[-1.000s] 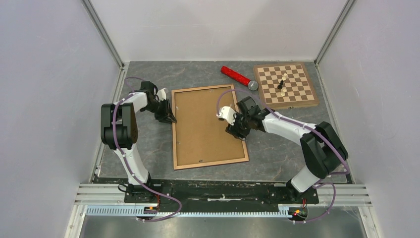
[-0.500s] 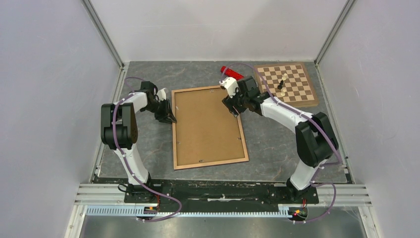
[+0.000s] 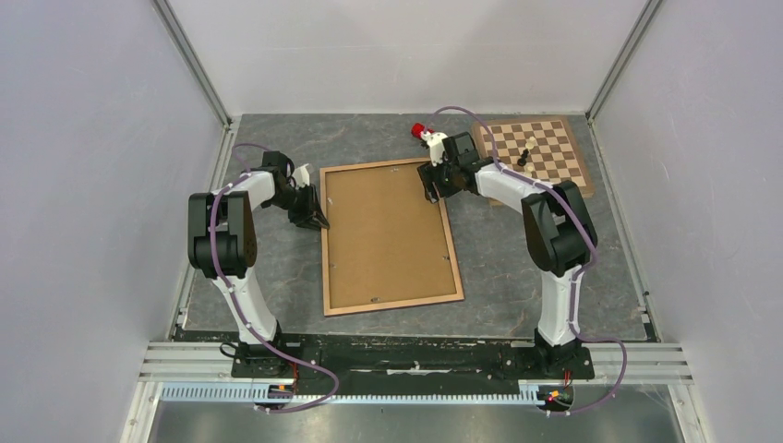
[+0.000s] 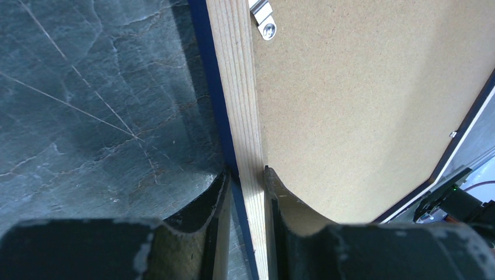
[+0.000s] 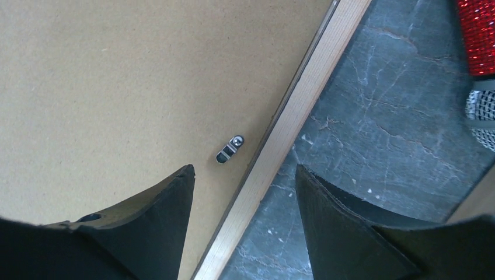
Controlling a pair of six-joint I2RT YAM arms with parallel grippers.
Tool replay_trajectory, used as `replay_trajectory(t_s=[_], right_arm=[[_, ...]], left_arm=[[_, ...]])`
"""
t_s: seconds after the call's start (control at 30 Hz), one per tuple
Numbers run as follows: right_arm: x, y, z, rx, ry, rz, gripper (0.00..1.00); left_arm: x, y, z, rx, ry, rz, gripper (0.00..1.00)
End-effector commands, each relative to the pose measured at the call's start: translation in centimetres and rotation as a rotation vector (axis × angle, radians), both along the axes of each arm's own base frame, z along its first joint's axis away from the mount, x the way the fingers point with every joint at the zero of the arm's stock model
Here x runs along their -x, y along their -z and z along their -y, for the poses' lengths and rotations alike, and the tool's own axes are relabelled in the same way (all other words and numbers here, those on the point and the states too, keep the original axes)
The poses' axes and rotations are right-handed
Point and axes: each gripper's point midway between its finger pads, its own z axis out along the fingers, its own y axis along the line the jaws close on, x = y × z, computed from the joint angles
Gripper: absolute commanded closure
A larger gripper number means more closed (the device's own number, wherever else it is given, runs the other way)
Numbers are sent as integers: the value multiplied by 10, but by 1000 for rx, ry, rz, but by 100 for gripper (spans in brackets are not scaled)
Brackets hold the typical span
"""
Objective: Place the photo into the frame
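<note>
Fibreboard [image 3: 383, 235] fills the pale wooden frame [image 3: 392, 305]; left jaws pinch its rail [image 4: 242, 116]; right jaws gape above.

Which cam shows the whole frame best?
Top external: the frame lies back-up with nearly all its outline in view. Left wrist shows the stretch of edge the left tool clamps and part of the far edge. Right wrist shows a short strip of edge below the open right tool.
</note>
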Motion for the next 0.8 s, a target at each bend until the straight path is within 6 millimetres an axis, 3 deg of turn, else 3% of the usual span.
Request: replay_trajectory(t_s=[0.0,0.43,0.77], right_arm=[[-19,-12,-13,-95,47,15,33],[-24,9,-12,-85,68,-10,39],[-26,13,-6,-58,71,-2,48]], left_arm=[[-13,-6,-4,-30,12,65,98],[-13,-5,-3,-27,13,64,98],[-13,-5,-3,-24,14,62,98]])
